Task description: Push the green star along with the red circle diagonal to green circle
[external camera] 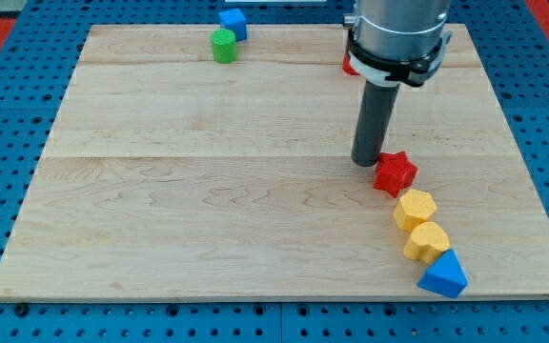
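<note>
My tip (367, 163) rests on the board just left of and touching or nearly touching a red star (395, 173) at the view's right. A green circle (224, 45) stands near the top edge, left of centre. A small piece of a red block (348, 65) shows behind the arm at the top; its shape is hidden. No green star shows in the view; the arm's body hides part of the board's upper right.
A blue cube (233, 23) sits just above and right of the green circle. Below the red star run a yellow hexagon (415, 209), a yellow heart (427, 242) and a blue triangle (444, 276) towards the wooden board's (208, 229) lower right corner.
</note>
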`<action>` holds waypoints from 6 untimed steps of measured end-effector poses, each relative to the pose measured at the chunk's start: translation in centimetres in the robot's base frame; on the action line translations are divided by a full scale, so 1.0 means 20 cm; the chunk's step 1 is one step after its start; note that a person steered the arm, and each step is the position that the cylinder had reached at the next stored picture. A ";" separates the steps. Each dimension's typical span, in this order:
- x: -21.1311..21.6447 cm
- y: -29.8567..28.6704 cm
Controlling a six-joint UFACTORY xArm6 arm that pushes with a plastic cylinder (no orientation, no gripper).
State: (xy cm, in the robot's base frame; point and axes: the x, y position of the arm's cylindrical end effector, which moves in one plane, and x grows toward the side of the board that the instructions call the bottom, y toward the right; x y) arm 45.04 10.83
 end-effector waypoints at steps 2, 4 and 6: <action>-0.33 -0.08; -0.87 0.62; -1.17 0.14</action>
